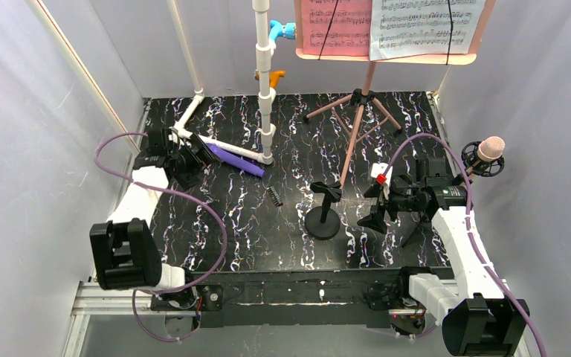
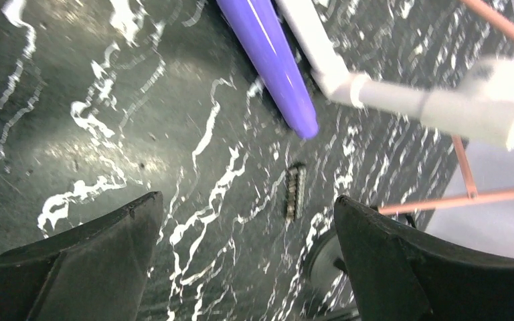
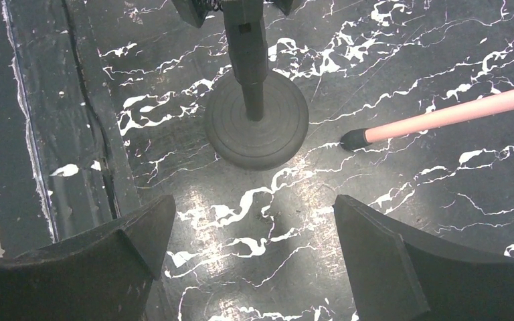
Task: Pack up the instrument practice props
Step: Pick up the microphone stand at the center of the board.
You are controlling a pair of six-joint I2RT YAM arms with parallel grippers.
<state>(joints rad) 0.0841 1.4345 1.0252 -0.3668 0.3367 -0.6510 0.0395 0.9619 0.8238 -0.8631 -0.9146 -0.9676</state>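
The pink tripod music stand (image 1: 357,111) stands at the back right. Its desk (image 1: 394,56) holds a pink page (image 1: 338,26) and a white page (image 1: 424,26). A purple tube (image 1: 238,160) lies at the left beside the white pipe frame; it also shows in the left wrist view (image 2: 271,60). No beige-pink tube or yellow page shows. My left gripper (image 1: 193,160) is open and empty, just left of the purple tube's near end (image 2: 247,200). My right gripper (image 1: 375,204) is open and empty (image 3: 253,204), above the table near a pink stand leg (image 3: 455,114).
A white pipe frame (image 1: 265,82) with blue and orange fittings rises at the back centre. A small black comb-like clip (image 1: 273,195) lies mid-table. A black round-base stand (image 1: 323,219) is in front of my right gripper (image 3: 258,127). A microphone (image 1: 487,152) stands at the right wall.
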